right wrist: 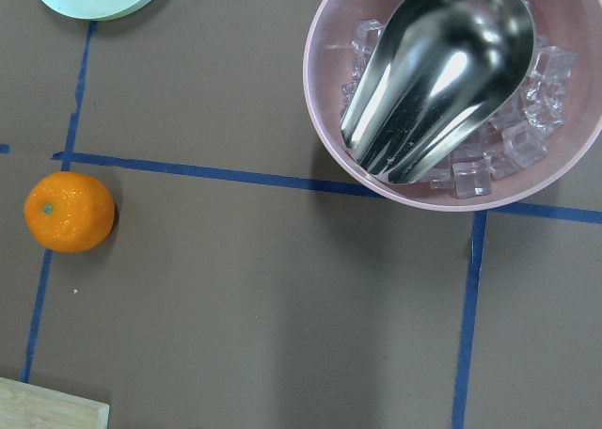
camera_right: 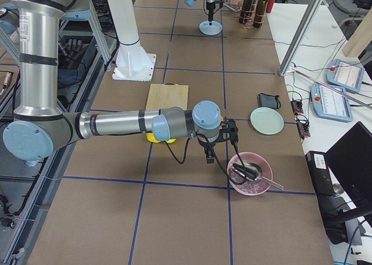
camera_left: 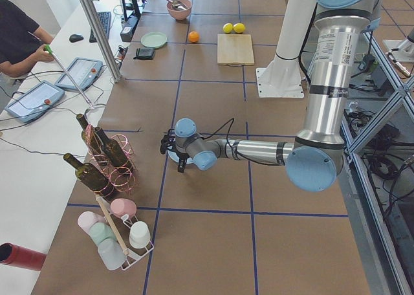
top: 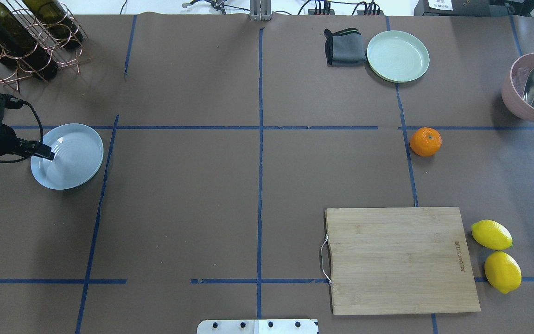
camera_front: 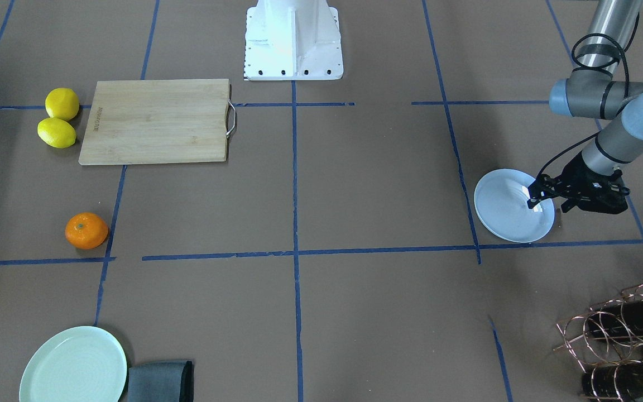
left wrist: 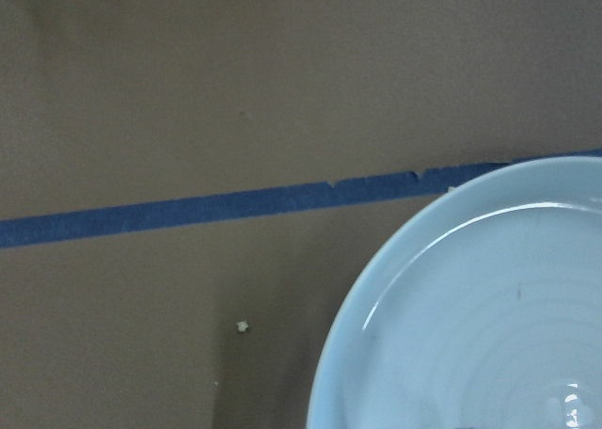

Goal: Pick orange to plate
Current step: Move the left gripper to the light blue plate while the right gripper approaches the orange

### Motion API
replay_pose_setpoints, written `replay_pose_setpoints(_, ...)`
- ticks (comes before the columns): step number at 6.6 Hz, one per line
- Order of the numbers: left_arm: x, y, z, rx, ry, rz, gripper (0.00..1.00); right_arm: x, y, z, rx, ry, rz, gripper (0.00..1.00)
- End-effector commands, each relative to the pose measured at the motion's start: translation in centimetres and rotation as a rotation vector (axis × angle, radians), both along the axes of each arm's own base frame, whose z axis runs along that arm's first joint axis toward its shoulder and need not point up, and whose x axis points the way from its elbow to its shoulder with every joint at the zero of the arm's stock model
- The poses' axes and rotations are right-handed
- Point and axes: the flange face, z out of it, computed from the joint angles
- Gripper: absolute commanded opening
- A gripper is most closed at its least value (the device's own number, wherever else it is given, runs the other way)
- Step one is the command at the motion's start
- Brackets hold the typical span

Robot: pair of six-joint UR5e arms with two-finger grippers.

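The orange (camera_front: pixel 86 230) lies on the brown table at the robot's right side, beside a blue tape line; it also shows as the orange (top: pixel 425 141) and in the right wrist view as the orange (right wrist: pixel 69 212). Far across the table sits the pale bluish plate (camera_front: pixel 505 212), seen also as the plate (top: pixel 74 157) and close up as the plate (left wrist: pixel 489 325). It holds nothing. My left gripper (camera_front: pixel 549 201) points down over the plate's outer edge and looks open, with nothing in it. My right gripper (camera_right: pixel 208 154) hangs beside the pink bowl; it is open.
A bamboo cutting board (top: pixel 399 260) with two lemons (top: pixel 496 255) beside it lies near the robot's base. A mint-green plate (top: pixel 397 55) and a grey cloth (top: pixel 345 46) sit at the far edge. A pink bowl (right wrist: pixel 324 119) holds ice and a metal scoop. A wine rack (top: pixel 21 37) stands behind the bluish plate.
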Motion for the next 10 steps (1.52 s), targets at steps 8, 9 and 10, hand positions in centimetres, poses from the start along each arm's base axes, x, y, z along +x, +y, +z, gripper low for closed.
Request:
replay_pose_setpoints(8,-4.8,-7.9,-15.9,-0.158,0.147,-0.014,0.00,-12.7,-5.4,-7.1,-0.117,0.034,0.034,1.00)
replay_pose_setpoints(9,-3.4,-9.2,-19.8,-0.235,0.181,-0.088,0.00,-17.7,-5.8,-9.2,-0.126,0.038,0.058,1.00)
replay_pose_setpoints(10,0.0,-9.4,-23.6,-0.296,0.217,-0.114,0.00,-22.3,-5.4,-10.0,-0.119,0.062,0.087,1.00)
